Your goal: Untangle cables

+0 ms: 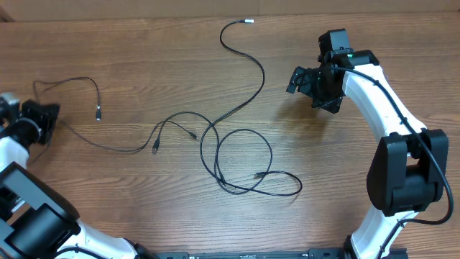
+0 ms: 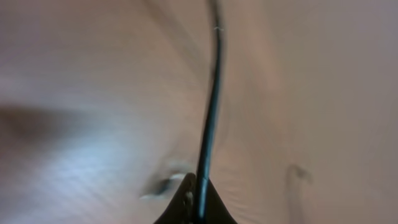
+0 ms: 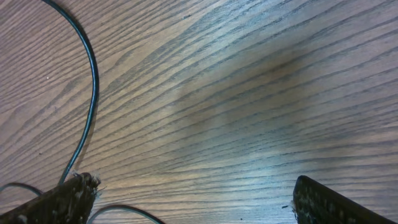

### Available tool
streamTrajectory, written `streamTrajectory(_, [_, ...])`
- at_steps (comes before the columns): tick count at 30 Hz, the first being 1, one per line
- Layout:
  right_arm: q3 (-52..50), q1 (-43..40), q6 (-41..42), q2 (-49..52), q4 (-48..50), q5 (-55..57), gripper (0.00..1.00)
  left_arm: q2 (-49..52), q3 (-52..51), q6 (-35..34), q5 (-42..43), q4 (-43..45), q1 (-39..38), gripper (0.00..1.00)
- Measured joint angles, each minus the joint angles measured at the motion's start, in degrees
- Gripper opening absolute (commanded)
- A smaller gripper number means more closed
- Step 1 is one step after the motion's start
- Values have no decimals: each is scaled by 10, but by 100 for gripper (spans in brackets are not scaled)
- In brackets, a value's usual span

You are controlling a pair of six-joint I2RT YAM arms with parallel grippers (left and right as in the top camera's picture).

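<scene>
Overhead straight down; wrist views near tabletop [image 1: 144,216] (all share cables [image 3: 94,78]).

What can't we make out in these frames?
Overhead: which of the cables lies on top at each crossing; too small.
Left wrist: blurred; only a cable pinched in the left fingers can be read, and it runs off the top edge.
Right wrist: cable ends; cut off by the frame edges.

Thin black cables [image 1: 263,78] sprawl over the wooden desk [image 1: 144,216] between the two sets of jaws. One strand leads from the closed left jaws toward overlapping loops about midway. The right jaws stand spread wide, touching no cord. The nearest strand, ending in a silvery plug [image 1: 248,21], curves past in front of them.
</scene>
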Motion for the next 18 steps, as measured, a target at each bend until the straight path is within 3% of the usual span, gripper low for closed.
streamTrajectory(5, [0, 0, 0, 0, 0, 0, 100, 0, 0, 39, -205, -68, 25, 4])
streamTrajectory(13, [0, 0, 0, 0, 0, 0, 100, 0, 0, 50, -330, -79, 30, 4])
streamTrajectory(15, [0, 0, 0, 0, 0, 0, 100, 0, 0, 50, -356, -85, 30, 54])
streamTrajectory(16, [0, 0, 0, 0, 0, 0, 100, 0, 0, 52, -368, -87, 30, 71])
streamTrajectory(18, [0, 0, 0, 0, 0, 0, 100, 0, 0, 53, -384, -91, 30, 92])
